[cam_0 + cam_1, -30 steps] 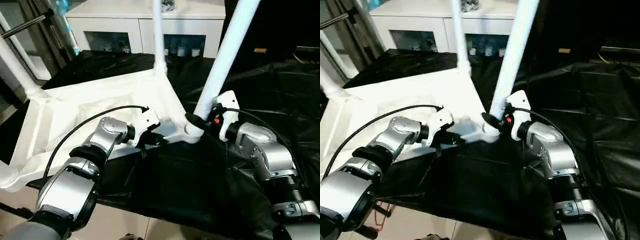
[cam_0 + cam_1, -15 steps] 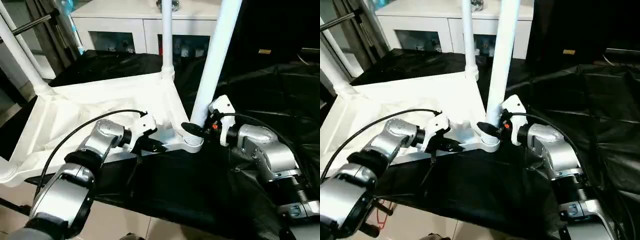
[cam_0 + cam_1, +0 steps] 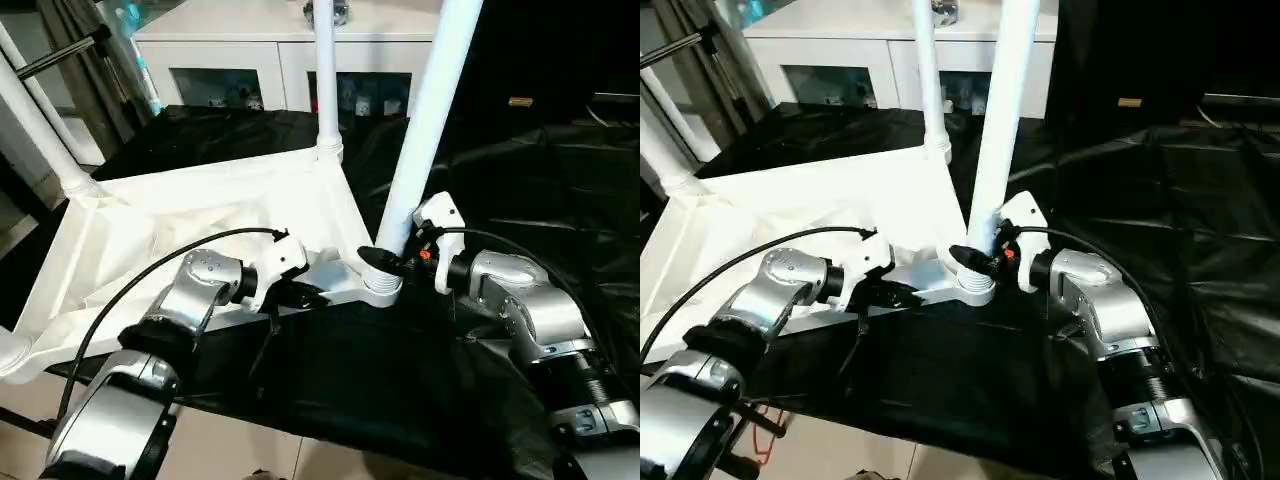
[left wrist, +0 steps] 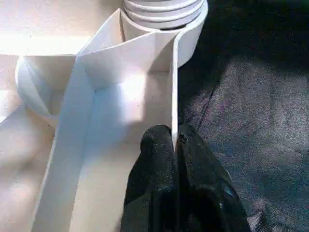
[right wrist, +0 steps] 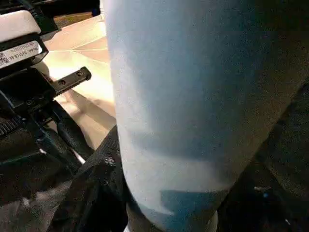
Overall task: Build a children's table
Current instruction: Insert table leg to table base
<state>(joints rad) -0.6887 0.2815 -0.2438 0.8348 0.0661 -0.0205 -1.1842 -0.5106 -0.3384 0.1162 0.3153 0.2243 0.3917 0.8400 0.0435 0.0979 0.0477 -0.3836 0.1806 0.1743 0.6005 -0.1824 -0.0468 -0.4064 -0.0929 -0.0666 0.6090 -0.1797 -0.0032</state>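
Left gripper (image 4: 175, 145): black fingers (image 4: 154, 159) pinched narrow on the thin near rim wall of the upturned tabletop (image 3: 200, 215), one finger each side of the wall, just left of the near right corner socket (image 3: 380, 290); right gripper (image 3: 385, 262): fingers closed round the base of the near right leg (image 3: 425, 120), right where it enters that socket.

Tabletop lies underside up on the black-draped worktop (image 3: 560, 180), its near edge at the worktop's near side; near right leg stands in its socket, leaning slightly; far right leg (image 3: 324, 70) upright in the far right corner; a third leg (image 3: 40, 120) rises at the far left corner; a white rounded part at the near left corner (image 3: 12, 350) is cut by the frame, so I cannot tell whether a leg sits there.

Judgement: late in the build; near right leg appears to be getting its final seating; fourth corner unconfirmed; flipping upright still to do.

Left wrist view gives the ribbed collar of the socket and the pinch on the rim; head views show the legs and the white cabinet (image 3: 290, 50) behind.
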